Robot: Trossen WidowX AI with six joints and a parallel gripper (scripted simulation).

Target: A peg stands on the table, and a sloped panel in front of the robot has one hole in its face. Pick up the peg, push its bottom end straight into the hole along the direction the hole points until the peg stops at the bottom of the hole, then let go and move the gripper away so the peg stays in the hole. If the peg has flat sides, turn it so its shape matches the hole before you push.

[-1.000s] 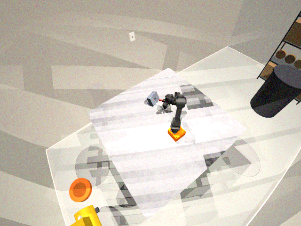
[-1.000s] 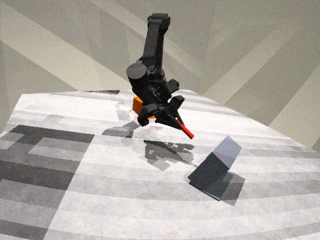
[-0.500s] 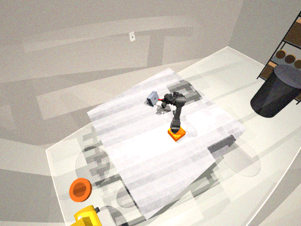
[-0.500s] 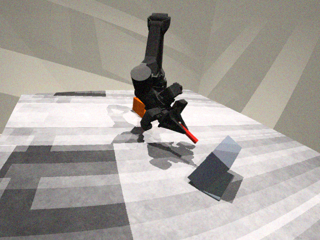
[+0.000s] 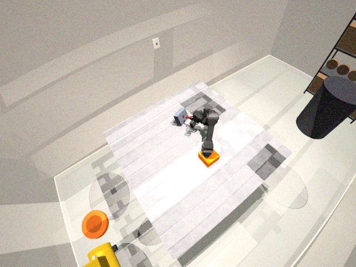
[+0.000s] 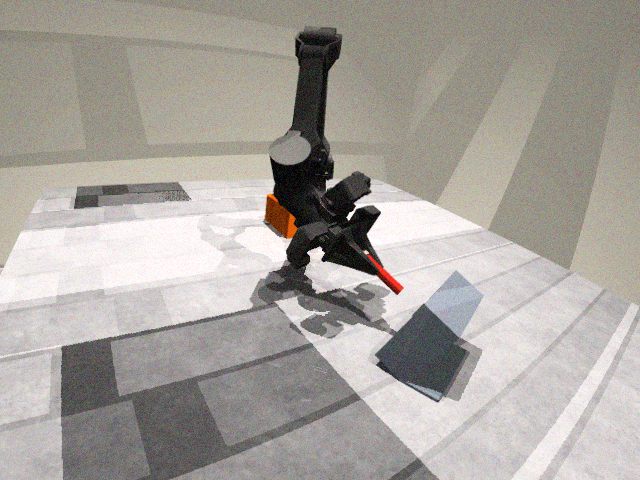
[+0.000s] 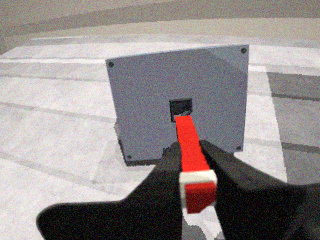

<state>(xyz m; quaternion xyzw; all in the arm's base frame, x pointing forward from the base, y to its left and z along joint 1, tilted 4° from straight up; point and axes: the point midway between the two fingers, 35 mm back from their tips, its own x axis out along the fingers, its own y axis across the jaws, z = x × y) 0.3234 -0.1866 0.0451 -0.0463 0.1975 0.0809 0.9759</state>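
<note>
A red flat-sided peg (image 5: 188, 117) (image 6: 389, 279) (image 7: 188, 140) with a white band near its upper end is held tilted, its free end towards the panel. My gripper (image 5: 192, 117) (image 6: 374, 262) (image 7: 189, 147) is shut on the peg, above the table. The blue-grey sloped panel (image 5: 178, 117) (image 6: 454, 299) (image 7: 142, 100) stands in front of it. Its dark, roughly square hole (image 7: 180, 107) is in mid-face. In the wrist view the peg's tip overlaps the hole's lower edge. In the exterior view the tip is apart from the panel, with a gap between. The hole's inside is mostly hidden.
The arm's orange base (image 5: 208, 158) (image 6: 279, 215) stands on the pale plank-patterned table (image 5: 172, 183) (image 6: 170, 413). Beyond the table are a dark bin (image 5: 321, 112), an orange disc (image 5: 95, 224), a yellow object (image 5: 104, 255) and a shelf at the right edge.
</note>
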